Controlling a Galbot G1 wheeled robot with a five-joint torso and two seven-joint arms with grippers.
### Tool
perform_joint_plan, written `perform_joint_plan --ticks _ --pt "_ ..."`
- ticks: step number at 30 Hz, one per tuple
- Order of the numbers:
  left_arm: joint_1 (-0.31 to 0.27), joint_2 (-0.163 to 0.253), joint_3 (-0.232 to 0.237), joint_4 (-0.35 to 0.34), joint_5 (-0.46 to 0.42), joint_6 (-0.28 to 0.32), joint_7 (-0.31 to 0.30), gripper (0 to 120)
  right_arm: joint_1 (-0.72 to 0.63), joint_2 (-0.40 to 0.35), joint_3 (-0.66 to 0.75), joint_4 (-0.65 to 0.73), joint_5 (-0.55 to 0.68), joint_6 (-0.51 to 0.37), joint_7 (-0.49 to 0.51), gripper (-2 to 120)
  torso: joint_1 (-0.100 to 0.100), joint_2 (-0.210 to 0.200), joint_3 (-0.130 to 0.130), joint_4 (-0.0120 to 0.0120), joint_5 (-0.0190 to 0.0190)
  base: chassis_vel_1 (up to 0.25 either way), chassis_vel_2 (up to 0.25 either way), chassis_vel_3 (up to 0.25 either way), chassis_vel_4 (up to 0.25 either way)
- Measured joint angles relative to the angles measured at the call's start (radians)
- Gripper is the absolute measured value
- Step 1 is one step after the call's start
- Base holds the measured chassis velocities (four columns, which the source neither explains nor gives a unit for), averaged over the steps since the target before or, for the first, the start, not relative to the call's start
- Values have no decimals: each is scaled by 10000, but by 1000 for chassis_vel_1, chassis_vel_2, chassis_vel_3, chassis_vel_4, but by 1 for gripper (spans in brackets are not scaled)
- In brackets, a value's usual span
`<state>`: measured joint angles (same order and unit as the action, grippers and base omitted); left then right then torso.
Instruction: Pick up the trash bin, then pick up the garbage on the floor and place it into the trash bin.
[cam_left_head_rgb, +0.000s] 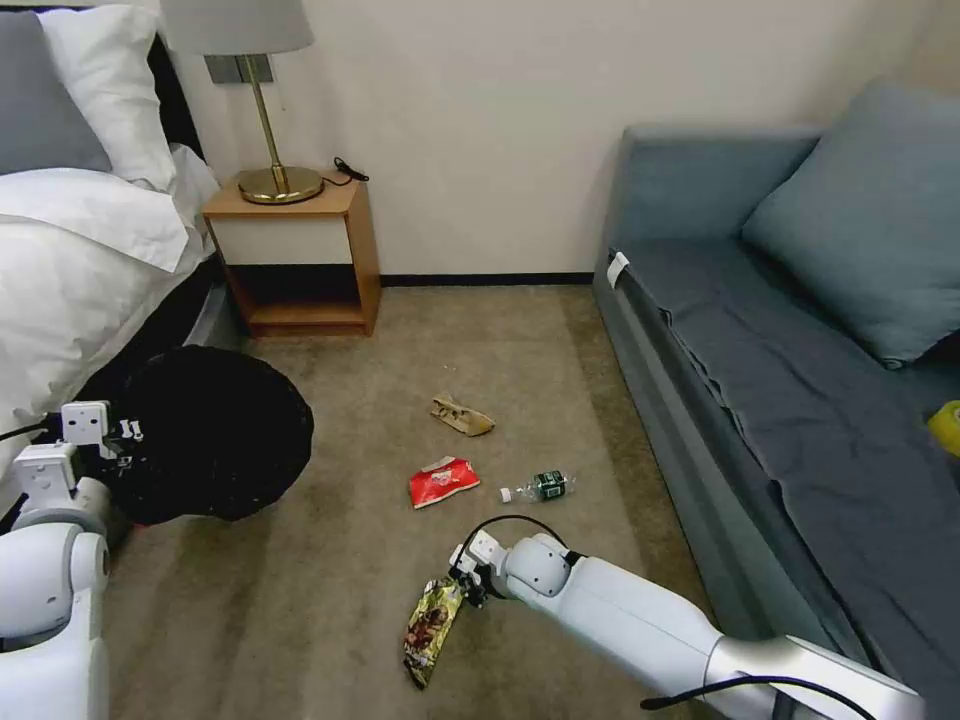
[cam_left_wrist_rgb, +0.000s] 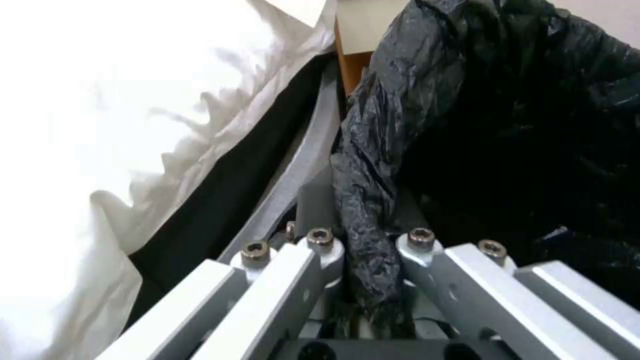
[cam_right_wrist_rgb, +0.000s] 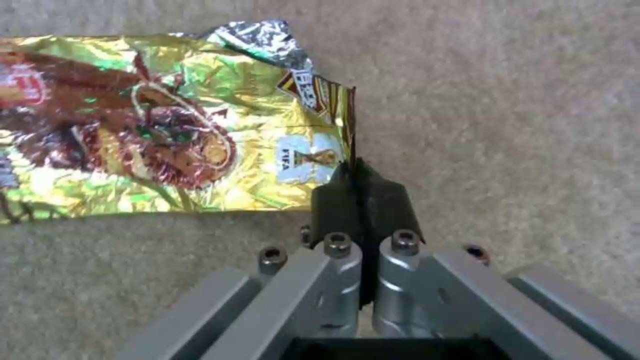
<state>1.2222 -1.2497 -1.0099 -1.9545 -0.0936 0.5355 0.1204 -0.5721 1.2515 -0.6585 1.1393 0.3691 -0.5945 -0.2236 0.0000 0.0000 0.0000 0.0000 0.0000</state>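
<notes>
Head view puts the trash bin (cam_left_head_rgb: 215, 435) at the robot's left beside the bed (cam_left_head_rgb: 70, 260), its black bag (cam_left_wrist_rgb: 373, 210) facing the camera. The left gripper (cam_left_wrist_rgb: 370, 280) has its jaws closed on the bag-covered rim. Low on the carpet (cam_left_head_rgb: 330, 600), the right gripper (cam_right_wrist_rgb: 360, 195) pinches one edge of the gold-brown snack wrapper (cam_right_wrist_rgb: 167, 145), jaws shut tight on the foil, and most of the wrapper lies flat on the floor. Of the 4 litter pieces, the other 3 lie farther out: the red snack packet (cam_left_head_rgb: 442, 481), the small bottle (cam_left_head_rgb: 540, 487) just beside it, and the crumpled tan paper (cam_left_head_rgb: 462, 415) beyond, toward the nightstand (cam_left_head_rgb: 295, 255).
</notes>
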Motion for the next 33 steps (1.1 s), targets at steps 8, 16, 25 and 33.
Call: perform_joint_plan --ticks 8,16,25,33 --pt "96 -20 -5 128 1 -55 0 4 34 -743 681 789 -51 30 -97 0 0 0 0 0 2 0 0 0 0" --pt "219 -204 127 162 -74 -73 4 4 324 -1670 2249 2169 268 22 -208 0 0 0 0 0 2 0 0 0 0" --pt "378 -400 292 40 -112 -74 10 4 982 -2201 3902 3422 1140 -147 -237 0 0 0 0 0 1 0 0 0 0" --pt "349 -547 533 5 0 -68 12 4 1359 -2518 4481 4862 1866 -391 -236 0 0 0 0 0 1 0 0 0 0"
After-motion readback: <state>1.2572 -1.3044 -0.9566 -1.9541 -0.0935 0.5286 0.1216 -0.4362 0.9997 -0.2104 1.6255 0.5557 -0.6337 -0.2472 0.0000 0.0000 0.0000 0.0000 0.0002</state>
